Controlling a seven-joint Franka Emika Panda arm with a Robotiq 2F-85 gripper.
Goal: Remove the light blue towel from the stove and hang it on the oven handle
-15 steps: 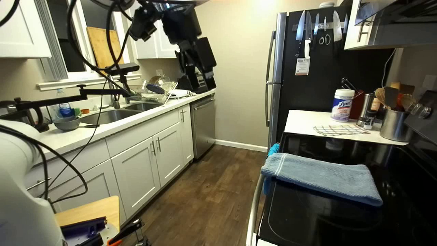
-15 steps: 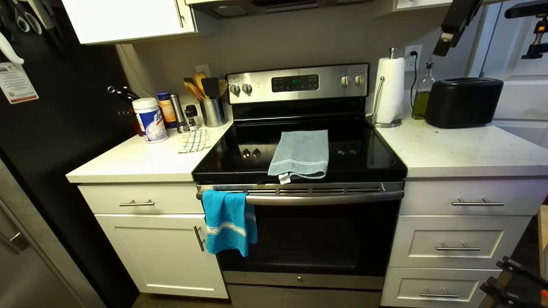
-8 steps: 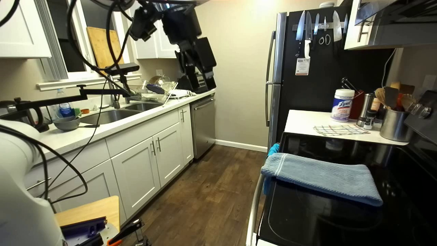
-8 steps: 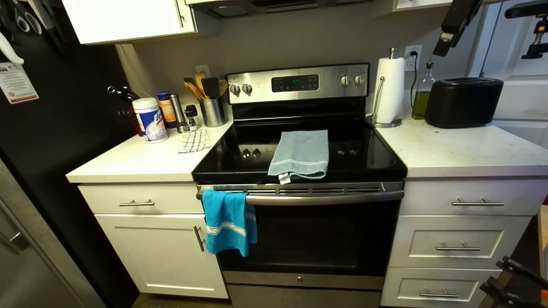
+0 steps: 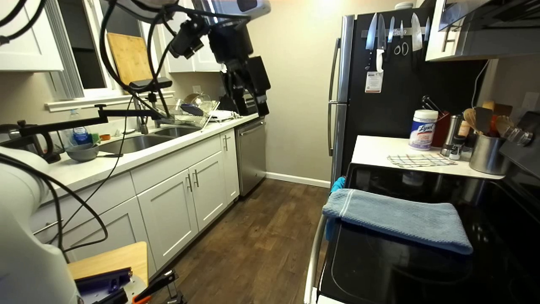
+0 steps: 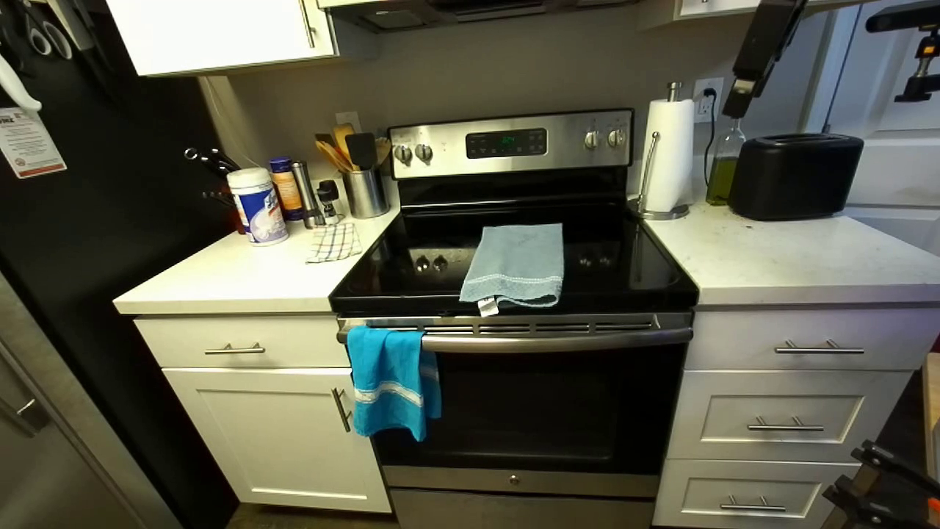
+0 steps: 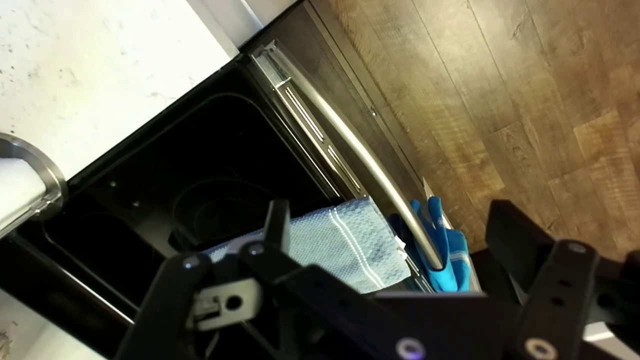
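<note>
tool (image 7: 390,220) agape, well apart from light blue towel (image 6: 514,261) on stove (image 6: 617,272)

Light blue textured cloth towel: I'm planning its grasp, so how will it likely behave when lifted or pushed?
The light blue textured cloth towel is probably floppy: its front edge curves unevenly. Pushed, it may slide, since the glossy black stovetop beneath shows reflections.

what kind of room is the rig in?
A kitchen, most likely a home one: there's a stove between counters, a sink set into a countertop, and a refrigerator with knives on its side.
</note>
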